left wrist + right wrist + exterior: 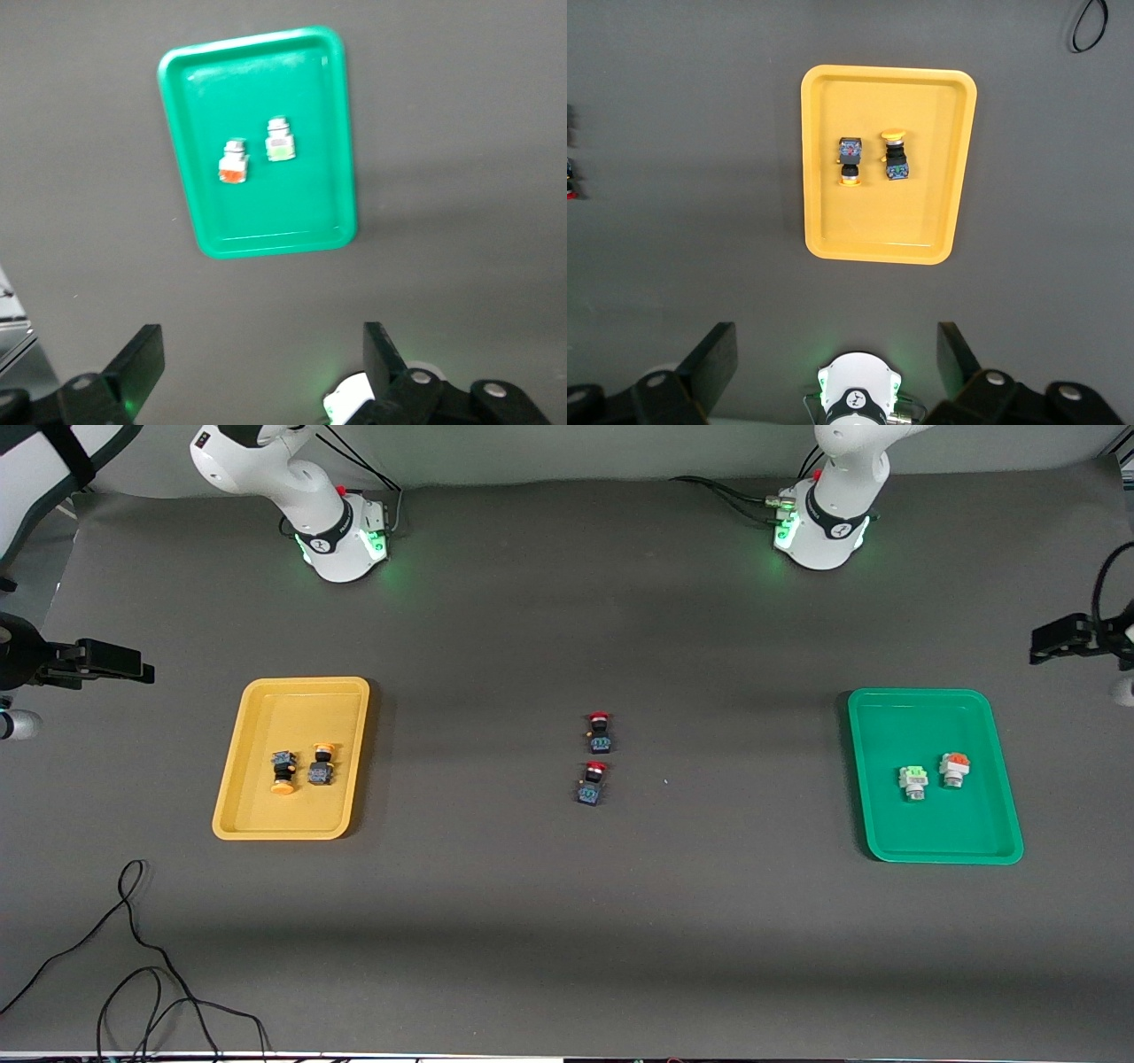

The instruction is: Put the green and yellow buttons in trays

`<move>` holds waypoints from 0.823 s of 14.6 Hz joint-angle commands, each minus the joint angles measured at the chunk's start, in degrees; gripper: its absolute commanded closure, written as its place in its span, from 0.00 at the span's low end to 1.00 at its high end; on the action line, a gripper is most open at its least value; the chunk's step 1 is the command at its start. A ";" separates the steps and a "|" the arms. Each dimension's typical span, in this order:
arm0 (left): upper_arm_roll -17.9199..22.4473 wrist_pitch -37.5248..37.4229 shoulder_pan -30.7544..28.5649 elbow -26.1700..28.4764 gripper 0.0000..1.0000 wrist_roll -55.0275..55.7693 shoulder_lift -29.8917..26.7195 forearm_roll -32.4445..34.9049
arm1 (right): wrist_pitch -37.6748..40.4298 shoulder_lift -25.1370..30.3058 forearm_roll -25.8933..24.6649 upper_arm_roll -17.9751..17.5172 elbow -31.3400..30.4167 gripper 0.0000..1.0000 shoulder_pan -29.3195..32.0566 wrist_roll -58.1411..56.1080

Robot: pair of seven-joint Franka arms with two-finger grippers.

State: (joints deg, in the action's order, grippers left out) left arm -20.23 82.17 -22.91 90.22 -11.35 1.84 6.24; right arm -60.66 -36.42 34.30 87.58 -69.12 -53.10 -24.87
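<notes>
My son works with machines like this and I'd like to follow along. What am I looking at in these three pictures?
Two white robot arms stand at a dark table. One picture looks down from across the table; the others come from cameras on each arm's wrist. The left pincer is over the table near the green tray, which holds a green-capped button and an orange-capped button. The right pincer is near the yellow tray, which holds two yellow-capped buttons. Two red-capped buttons lie mid-table. Both pincers are open and empty.
</notes>
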 commanded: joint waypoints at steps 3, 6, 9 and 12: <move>9.99 -0.70 16.08 -0.39 0.00 9.39 -1.93 -1.40 | 0.28 0.64 -1.08 -0.91 0.82 0.00 0.10 1.67; 15.83 0.09 23.26 -1.37 0.00 10.20 -1.93 -5.08 | 0.28 3.10 -1.78 -6.35 1.35 0.00 3.26 4.29; 17.06 3.77 24.66 -0.75 0.00 10.29 -1.14 -7.12 | 0.19 5.64 -3.62 -13.37 3.72 0.00 8.00 8.34; 21.62 5.37 29.14 -0.75 0.00 10.64 -0.79 -7.12 | -3.21 13.79 -14.14 -30.82 3.21 0.00 15.46 13.87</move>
State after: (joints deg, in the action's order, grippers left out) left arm -2.32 86.56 2.60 89.46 -1.59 1.09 -0.19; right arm -61.60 -29.84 26.30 68.25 -66.19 -42.31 -16.48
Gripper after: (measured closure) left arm 0.000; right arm 0.000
